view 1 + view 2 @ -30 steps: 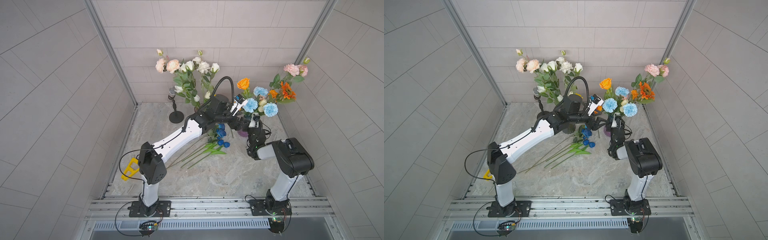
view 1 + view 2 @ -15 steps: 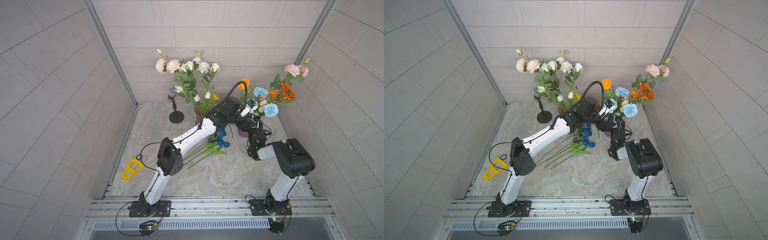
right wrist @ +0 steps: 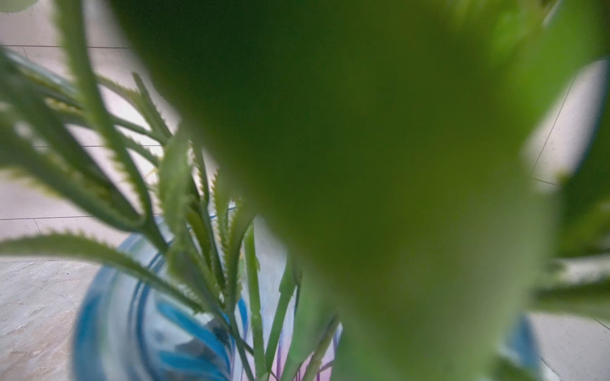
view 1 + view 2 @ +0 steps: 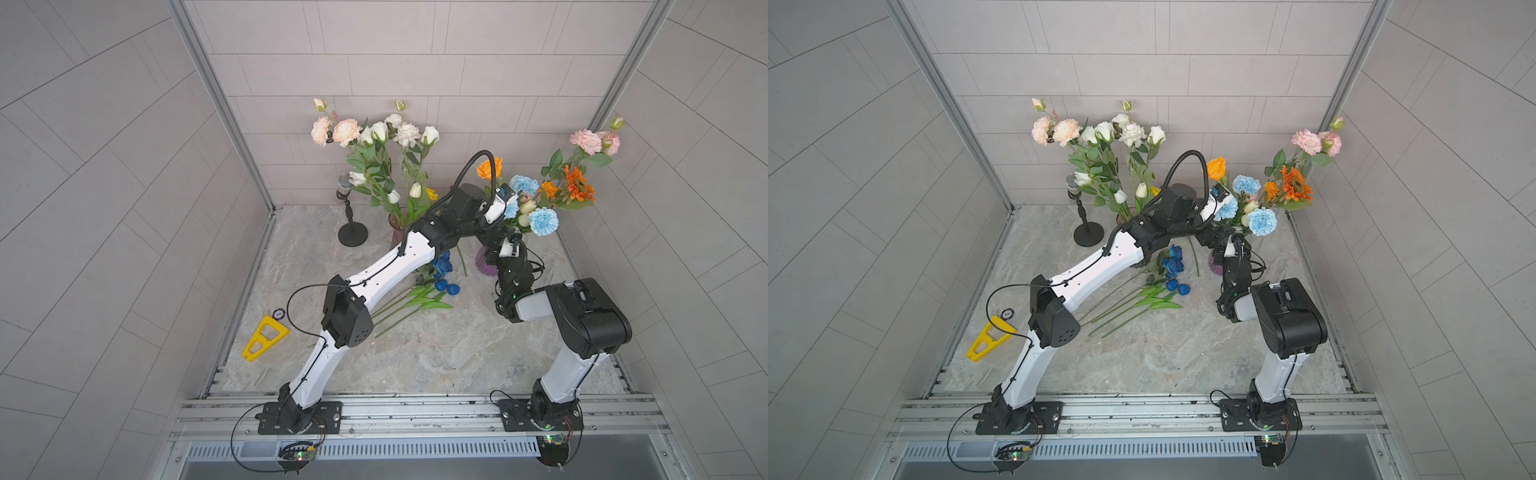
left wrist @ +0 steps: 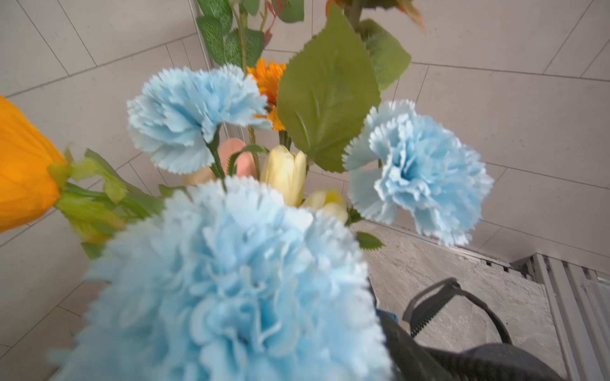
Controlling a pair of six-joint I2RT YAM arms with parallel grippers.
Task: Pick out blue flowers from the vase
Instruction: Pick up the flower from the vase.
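Three pale blue carnations stand in the purple glass vase (image 4: 483, 266) at the back right, among orange and pink blooms: one high (image 4: 523, 185), one low (image 4: 543, 221), one (image 4: 1228, 208) against my left gripper (image 4: 508, 204). In the left wrist view this last bloom (image 5: 231, 280) fills the space before the jaws. One dark finger (image 5: 406, 349) shows far to its side, so the gripper is open. My right gripper (image 4: 503, 249) sits at the vase's neck, shut on it; the rim (image 3: 109, 297) spans its wrist view and leaves hide the fingers. Dark blue roses (image 4: 443, 266) and tulips (image 4: 448, 286) lie on the table.
A second vase (image 4: 395, 232) with white and pink flowers stands at the back middle, with a small black microphone stand (image 4: 352, 237) left of it. A yellow triangular tool (image 4: 266, 336) lies near the left wall. The right vase is close to the back right corner.
My left arm has swung right and stretched out, carrying its open gripper from above the lying blue flowers into the right bouquet's carnations. The right arm and the vase have not moved.
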